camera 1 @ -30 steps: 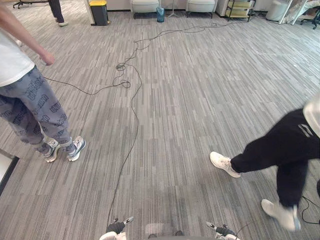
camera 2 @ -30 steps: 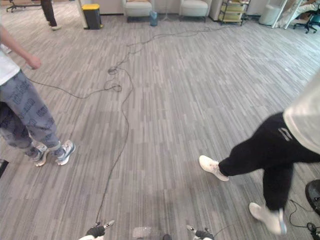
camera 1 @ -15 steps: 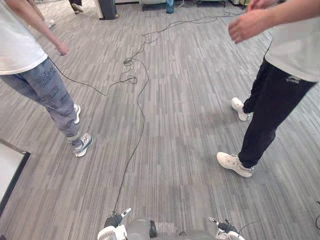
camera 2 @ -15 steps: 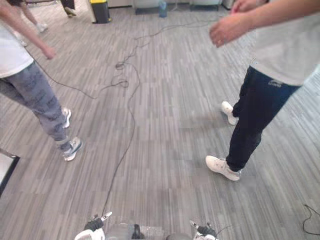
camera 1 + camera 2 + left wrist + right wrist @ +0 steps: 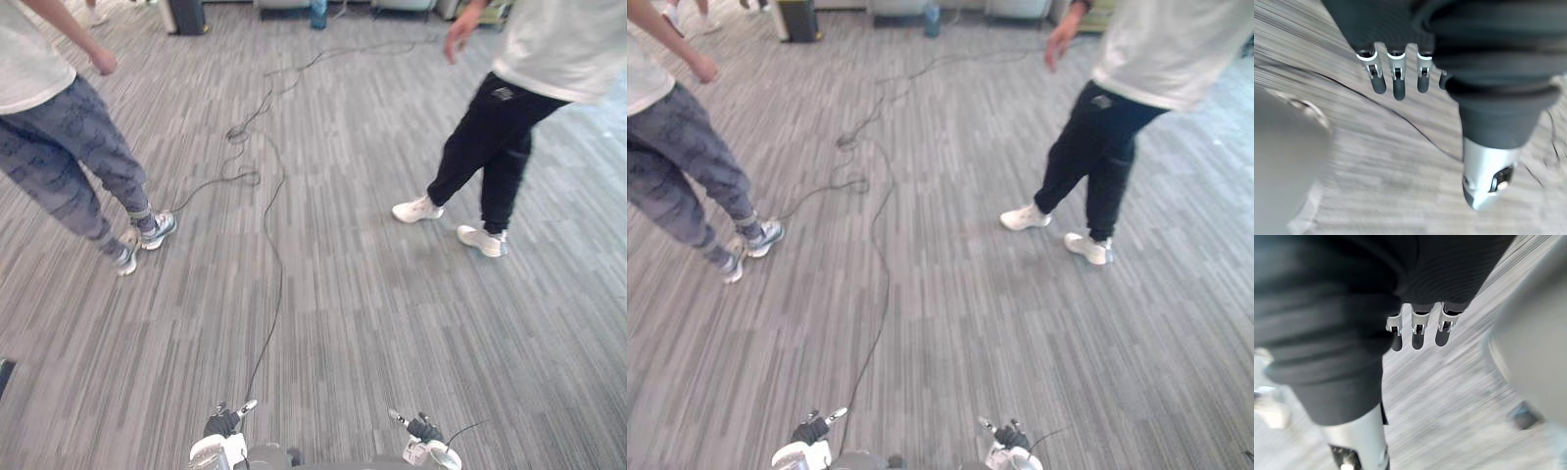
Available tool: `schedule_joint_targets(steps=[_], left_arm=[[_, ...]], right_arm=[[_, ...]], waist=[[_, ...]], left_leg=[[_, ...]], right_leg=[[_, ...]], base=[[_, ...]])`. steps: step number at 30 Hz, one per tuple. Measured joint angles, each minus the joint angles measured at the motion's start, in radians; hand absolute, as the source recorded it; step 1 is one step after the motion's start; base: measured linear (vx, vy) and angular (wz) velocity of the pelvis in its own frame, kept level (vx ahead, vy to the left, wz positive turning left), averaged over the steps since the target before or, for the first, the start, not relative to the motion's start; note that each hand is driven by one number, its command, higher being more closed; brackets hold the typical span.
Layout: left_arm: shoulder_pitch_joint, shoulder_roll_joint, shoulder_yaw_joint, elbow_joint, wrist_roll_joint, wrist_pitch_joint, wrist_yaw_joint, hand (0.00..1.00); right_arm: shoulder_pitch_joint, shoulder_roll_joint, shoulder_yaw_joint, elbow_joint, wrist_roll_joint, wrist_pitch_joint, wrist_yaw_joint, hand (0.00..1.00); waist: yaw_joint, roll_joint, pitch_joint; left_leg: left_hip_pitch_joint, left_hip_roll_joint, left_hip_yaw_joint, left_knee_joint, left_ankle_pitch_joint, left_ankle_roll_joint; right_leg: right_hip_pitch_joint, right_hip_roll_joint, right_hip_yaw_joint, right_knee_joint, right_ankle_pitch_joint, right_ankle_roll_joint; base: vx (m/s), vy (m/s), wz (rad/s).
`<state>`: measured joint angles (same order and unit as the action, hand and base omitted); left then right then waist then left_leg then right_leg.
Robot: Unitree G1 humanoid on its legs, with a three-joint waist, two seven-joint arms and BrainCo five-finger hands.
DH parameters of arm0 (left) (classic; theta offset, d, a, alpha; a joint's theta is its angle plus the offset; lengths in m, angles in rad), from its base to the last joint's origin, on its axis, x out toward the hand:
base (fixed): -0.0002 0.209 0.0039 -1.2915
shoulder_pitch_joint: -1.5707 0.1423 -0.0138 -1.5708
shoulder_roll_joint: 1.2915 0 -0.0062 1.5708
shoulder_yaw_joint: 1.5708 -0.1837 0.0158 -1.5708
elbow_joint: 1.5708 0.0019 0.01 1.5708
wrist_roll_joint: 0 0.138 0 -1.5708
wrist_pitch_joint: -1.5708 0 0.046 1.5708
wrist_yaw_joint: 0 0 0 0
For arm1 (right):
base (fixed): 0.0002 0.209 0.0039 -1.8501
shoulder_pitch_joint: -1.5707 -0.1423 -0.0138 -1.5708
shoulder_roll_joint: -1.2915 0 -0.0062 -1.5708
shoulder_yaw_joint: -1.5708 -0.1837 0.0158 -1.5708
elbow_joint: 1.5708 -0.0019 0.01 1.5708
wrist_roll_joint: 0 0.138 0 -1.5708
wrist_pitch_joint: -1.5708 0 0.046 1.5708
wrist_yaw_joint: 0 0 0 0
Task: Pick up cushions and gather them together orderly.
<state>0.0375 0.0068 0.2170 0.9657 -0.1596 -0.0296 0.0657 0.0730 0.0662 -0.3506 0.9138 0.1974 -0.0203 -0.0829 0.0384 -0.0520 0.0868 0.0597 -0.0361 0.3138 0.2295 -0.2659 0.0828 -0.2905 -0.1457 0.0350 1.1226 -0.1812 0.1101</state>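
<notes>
Left robot hand (image 5: 1394, 81), right robot hand (image 5: 1419, 333): fingers straight, relaxed, empty, over floor (image 5: 353, 304). Step likely: seeking cushions. Next: locate one, approach.

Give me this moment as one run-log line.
left hand open, empty | right hand open, empty | person in patterned trousers ahead-left | person in black trousers ahead-right | pickup not begun

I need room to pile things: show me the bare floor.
Bare carpet lies near right, this side of the person in black trousers, and near left, this side of the person in grey trousers. Farther out they crowd it.
</notes>
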Motion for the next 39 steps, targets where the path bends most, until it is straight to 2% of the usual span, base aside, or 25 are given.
schedule_joint_targets(steps=[2,4,6,7,8,9,11,12,13,14,15,16,17,19,21,22,24,25,29,30,31,32,34,35,39], left_arm=[[-0.025,-0.020,0.001,0.004,0.000,0.000,0.000,0.00],[-0.048,-0.037,0.003,0.026,0.001,0.000,-0.001,0.00],[-0.067,-0.046,0.005,0.044,0.002,0.000,-0.002,0.00],[-0.079,-0.048,0.002,0.058,0.003,0.000,-0.004,0.00],[-0.086,-0.058,0.003,0.069,0.003,0.000,-0.004,0.00],[-0.083,-0.061,0.018,0.066,0.004,0.001,-0.006,0.00],[-0.088,-0.073,0.036,0.064,0.009,0.004,-0.005,0.00],[-0.075,-0.069,0.037,0.064,0.009,0.004,-0.004,0.00],[-0.058,-0.076,0.044,0.044,0.007,0.004,-0.002,0.00],[-0.051,-0.071,0.048,0.029,0.003,0.003,-0.005,0.00],[-0.051,-0.068,0.070,0.014,0.000,0.001,-0.002,0.00],[-0.045,-0.059,0.069,0.000,0.000,0.000,-0.002,0.00],[-0.034,-0.057,0.068,-0.023,-0.002,-0.003,-0.002,0.00],[-0.032,-0.043,0.056,-0.058,-0.017,-0.009,-0.002,0.00],[-0.023,-0.047,0.030,-0.071,-0.030,-0.013,-0.002,0.00],[-0.022,-0.051,0.031,-0.072,-0.030,-0.015,-0.001,0.00],[-0.013,-0.048,0.033,-0.085,-0.033,-0.026,0.000,0.00],[-0.009,-0.039,0.031,-0.085,-0.033,-0.031,0.007,0.00],[-0.003,-0.033,0.029,-0.090,-0.030,-0.028,0.012,0.00],[0.007,-0.030,0.028,-0.087,-0.029,-0.030,0.011,0.00],[0.010,-0.024,0.015,-0.088,-0.029,-0.032,0.012,0.00],[-0.002,-0.010,0.011,-0.083,-0.029,-0.032,0.012,0.00],[-0.022,-0.017,-0.012,-0.008,-0.032,-0.021,0.019,0.00],[-0.027,-0.022,-0.019,0.003,-0.032,-0.017,0.019,0.00],[-0.081,-0.042,-0.021,0.039,-0.035,-0.002,0.015,0.00]], right_arm=[[-0.001,0.002,-0.001,-0.014,0.000,-0.009,0.000,0.00],[-0.014,0.001,-0.030,-0.017,0.001,-0.017,0.001,0.00],[-0.014,-0.011,-0.052,0.016,0.002,-0.020,-0.001,0.00],[-0.017,-0.024,-0.064,0.050,0.003,-0.019,-0.002,0.00],[-0.027,-0.030,-0.092,0.059,0.019,-0.019,-0.003,0.00],[-0.040,-0.043,-0.098,0.061,0.016,-0.016,-0.009,0.00],[-0.041,-0.047,-0.104,0.059,0.019,-0.016,-0.010,0.00],[-0.031,-0.053,-0.092,0.046,0.019,-0.019,-0.012,0.00],[-0.027,-0.074,-0.059,0.041,0.020,-0.019,-0.014,0.00],[-0.031,-0.079,-0.048,0.042,0.021,-0.019,-0.014,0.00],[-0.041,-0.075,-0.035,0.044,0.021,-0.020,-0.016,0.00],[-0.054,-0.063,-0.006,0.051,0.021,-0.016,-0.017,0.00],[-0.054,-0.053,0.015,0.050,0.022,-0.016,-0.016,0.00],[-0.055,-0.034,0.042,0.048,0.041,-0.015,-0.018,0.00],[-0.050,-0.022,0.035,0.045,0.041,-0.013,-0.020,0.00],[-0.048,-0.021,0.030,0.045,0.041,-0.012,-0.020,0.00],[-0.031,-0.006,0.022,0.043,0.040,-0.009,-0.024,0.00],[-0.017,-0.001,0.034,0.048,0.039,-0.005,-0.024,0.00],[0.001,0.007,0.042,0.043,0.037,-0.004,-0.017,0.00],[-0.007,0.008,0.044,0.031,0.037,-0.009,-0.016,0.00],[0.006,0.002,0.054,0.027,0.036,-0.012,-0.012,0.00],[-0.001,-0.003,0.074,0.025,0.036,-0.016,-0.008,0.00],[0.009,-0.008,0.095,-0.004,0.033,-0.009,0.000,0.00],[0.005,-0.013,0.095,-0.011,0.032,-0.014,-0.001,0.00],[0.002,-0.002,0.006,-0.033,0.010,-0.027,0.001,0.00]], waist=[[-0.009,-0.006,0.006],[-0.031,-0.009,0.019],[-0.045,-0.004,0.020],[-0.060,0.010,0.029],[-0.066,0.036,0.038],[-0.052,0.068,0.053],[-0.063,0.068,0.063],[-0.063,0.091,0.058],[-0.058,0.116,0.062],[-0.045,0.129,0.064],[-0.030,0.125,0.075],[-0.025,0.101,0.090],[-0.019,0.082,0.098],[0.007,0.054,0.099],[0.017,0.053,0.088],[0.018,0.054,0.087],[0.027,0.027,0.065],[0.019,0.010,0.027],[0.019,-0.017,0.011],[0.024,-0.008,0.023],[0.019,-0.003,0.004],[0.022,-0.028,0.014],[0.016,-0.013,0.016],[0.008,-0.004,0.019],[-0.014,0.008,0.031]], left_leg=[[0.072,0.003,-0.007,-0.057,-0.035,-0.017],[0.135,0.007,-0.018,-0.070,-0.088,-0.021],[0.194,0.004,-0.039,-0.114,-0.114,-0.029],[0.229,0.005,-0.086,-0.139,-0.113,-0.030],[0.249,0.020,-0.134,-0.138,-0.110,-0.032],[0.250,0.049,-0.184,-0.104,-0.081,-0.083],[0.233,0.015,-0.266,0.030,0.016,-0.128],[0.176,0.020,-0.273,0.216,0.052,-0.182],[0.054,0.053,-0.270,0.510,0.167,-0.264],[-0.024,0.088,-0.252,0.678,0.188,-0.259],[-0.108,0.127,-0.210,0.821,0.166,-0.214],[-0.187,0.151,-0.172,0.891,0.127,-0.151],[-0.233,0.163,-0.152,0.890,0.105,-0.130],[-0.329,0.194,-0.112,0.797,0.052,-0.128],[-0.374,0.196,-0.080,0.465,0.032,-0.130],[-0.384,0.186,-0.089,0.344,0.042,-0.134],[-0.409,0.138,-0.134,0.210,0.163,-0.098],[-0.418,0.102,-0.125,0.221,0.106,-0.086],[-0.382,0.115,-0.073,0.390,0.067,-0.077],[-0.406,0.135,-0.068,0.559,0.069,-0.047],[-0.334,0.107,-0.088,0.311,0.007,-0.074],[-0.259,0.103,-0.050,0.240,0.015,-0.124],[-0.124,0.091,0.006,0.160,-0.008,-0.083],[-0.075,0.099,0.027,0.121,-0.019,-0.069],[0.140,0.102,0.067,-0.047,-0.053,-0.036]], right_leg=[[-0.109,0.030,-0.076,-0.022,-0.052,-0.019],[-0.177,0.059,-0.180,-0.231,-0.068,-0.046],[-0.181,0.109,-0.228,-0.576,0.018,-0.086],[-0.178,0.139,-0.222,-0.658,0.117,-0.143],[-0.159,0.167,-0.216,-0.661,0.127,-0.204],[-0.138,0.161,-0.234,-0.643,0.097,-0.234],[-0.137,0.118,-0.260,-0.516,0.009,-0.229],[-0.070,0.124,-0.271,-0.550,-0.031,-0.199],[0.020,0.148,-0.259,-0.626,-0.070,-0.213],[0.065,0.169,-0.241,-0.657,-0.079,-0.225],[0.126,0.185,-0.213,-0.690,-0.090,-0.232],[0.212,0.182,-0.174,-0.738,-0.099,-0.236],[0.263,0.178,-0.150,-0.780,-0.101,-0.233],[0.350,0.161,-0.083,-0.853,-0.114,-0.210],[0.439,0.116,-0.009,-0.905,-0.142,-0.168],[0.469,0.096,0.013,-0.920,-0.160,-0.153],[0.506,0.027,0.083,-0.935,-0.215,-0.133],[0.493,-0.003,0.123,-0.930,-0.190,-0.154],[0.467,-0.031,0.280,-0.800,-0.023,-0.068],[0.448,-0.016,0.315,-0.657,0.071,-0.028],[0.355,-0.015,0.314,-0.459,0.127,0.076],[0.289,-0.021,0.303,-0.310,0.098,0.100],[0.107,0.010,0.186,-0.110,-0.015,0.003],[0.058,0.029,0.111,-0.101,-0.044,-0.017],[-0.117,0.117,-0.207,-0.285,-0.102,-0.078]], base=[[0.38,0.052,0.02],[0.35,-0.016,0.09],[0.53,-0.040,0.37],[0.74,-0.066,0.63],[0.79,-0.078,0.37],[0.66,-0.104,0.22],[0.62,-0.147,0.27],[0.61,-0.134,0.14],[0.59,-0.082,-0.17],[0.63,0.016,-0.55],[0.60,0.053,-0.76],[0.60,0.043,-0.77],[0.55,0.062,-0.86],[0.51,0.140,-0.95],[0.68,0.297,-0.98],[0.64,0.353,-0.87],[0.59,0.379,-0.78],[0.69,0.420,-0.58],[0.66,0.395,-0.59],[0.53,0.284,-1.30],[0.44,0.270,-1.45],[0.21,0.101,-1.39],[0.29,0.094,-1.30],[0.35,0.155,-1.21],[0.46,0.150,-0.63]])
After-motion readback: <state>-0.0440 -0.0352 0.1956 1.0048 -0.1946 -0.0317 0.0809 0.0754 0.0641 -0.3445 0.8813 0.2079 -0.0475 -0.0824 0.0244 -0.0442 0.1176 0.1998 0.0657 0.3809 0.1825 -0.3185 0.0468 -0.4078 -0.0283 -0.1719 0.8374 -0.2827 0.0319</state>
